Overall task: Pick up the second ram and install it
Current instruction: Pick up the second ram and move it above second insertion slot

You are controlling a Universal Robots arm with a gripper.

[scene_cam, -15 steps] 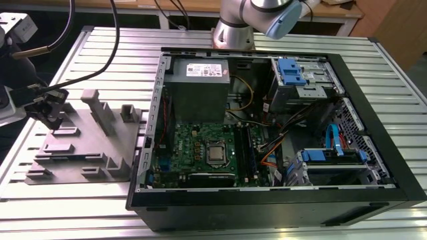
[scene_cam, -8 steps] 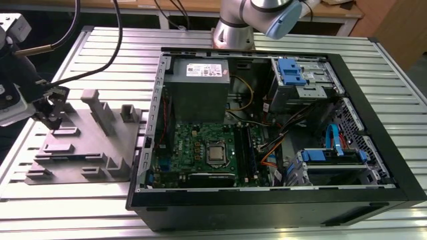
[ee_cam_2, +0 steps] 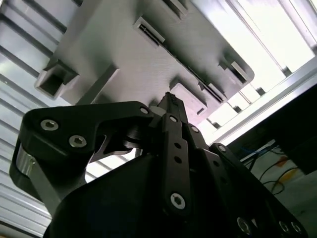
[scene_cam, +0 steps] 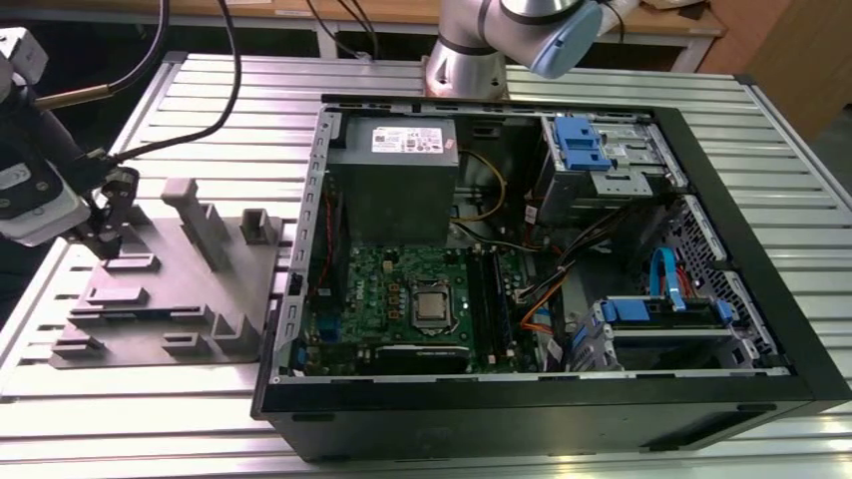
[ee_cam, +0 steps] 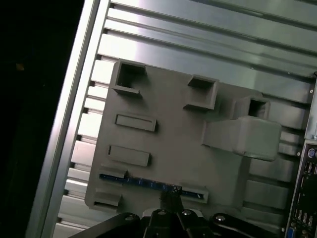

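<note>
second ram (ee_cam: 143, 182) mostly hidden in holder (ee_cam: 173, 129)

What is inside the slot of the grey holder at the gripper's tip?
The second ram, a thin blue board, stands on edge there. Its lower edge is hidden in the grey holder, and the gripper covers part of its middle.

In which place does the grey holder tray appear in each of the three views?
Exterior view: the grey holder tray lies on the slatted table, at the exterior view's left of the computer case.
First wrist view: the tray lies beyond the end effector, with the ram in its slot.
Second wrist view: the tray is behind the end effector.
Shared landmark: the end effector, at the tray's edge.
</note>
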